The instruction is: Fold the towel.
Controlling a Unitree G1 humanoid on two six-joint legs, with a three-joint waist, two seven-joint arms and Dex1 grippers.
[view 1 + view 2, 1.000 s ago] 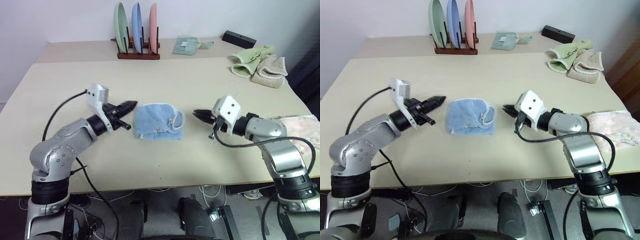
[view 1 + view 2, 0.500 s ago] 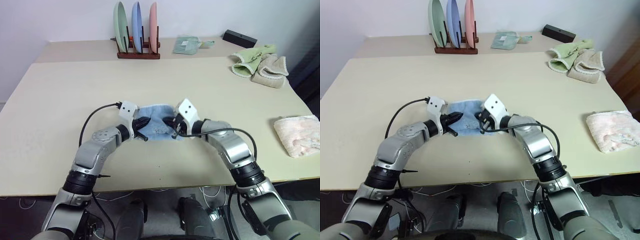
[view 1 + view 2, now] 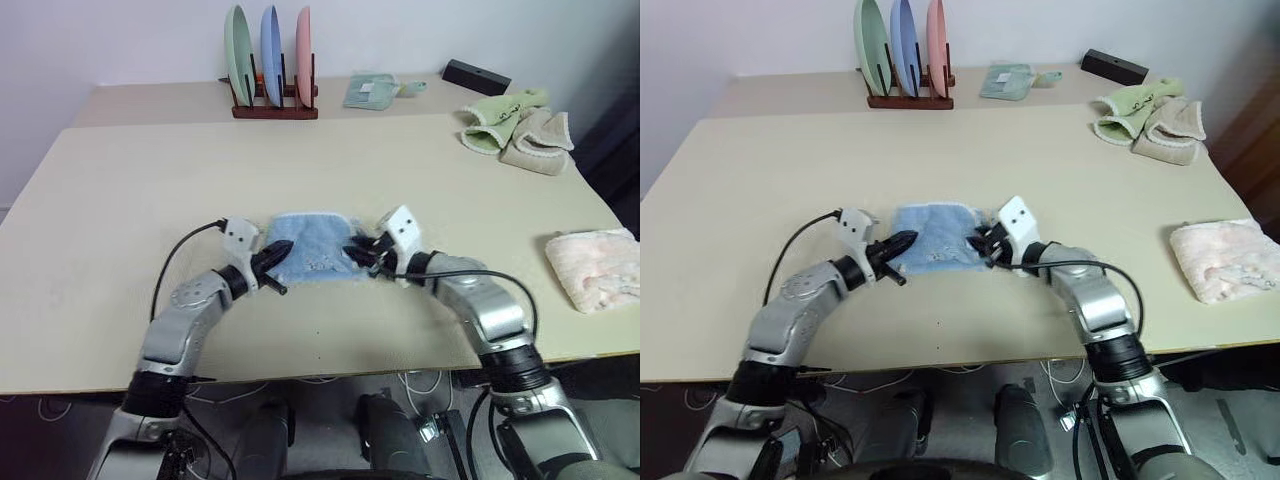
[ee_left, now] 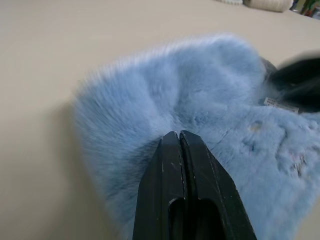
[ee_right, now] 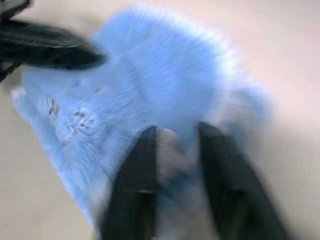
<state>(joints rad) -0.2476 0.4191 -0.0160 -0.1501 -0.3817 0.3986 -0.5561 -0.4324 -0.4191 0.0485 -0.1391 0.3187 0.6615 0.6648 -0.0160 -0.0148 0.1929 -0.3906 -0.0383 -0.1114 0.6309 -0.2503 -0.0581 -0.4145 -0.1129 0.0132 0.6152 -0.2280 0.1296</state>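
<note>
Towel: a light blue fluffy towel [image 3: 312,247] lies bunched in a rough rectangle near the front middle of the beige table [image 3: 120,190], its long axis running left to right.
Left gripper: the left gripper [image 3: 274,256] points level at the towel's left edge, fingers pressed together with no cloth between them, tips on the pile.
Right gripper: the right gripper [image 5: 175,150] meets the towel's right edge, jaws parted narrowly, with whitish trim between the fingers.
Key relation: the towel lies directly between both grippers; each is equally near.
Texture: soft, deep pile; small dark stitched marks [image 5: 75,117] near one corner.
Background: three upright plates in a rack [image 3: 272,60]; green and beige towels [image 3: 515,125] at far right; a pink towel [image 3: 595,268] at right.
</note>
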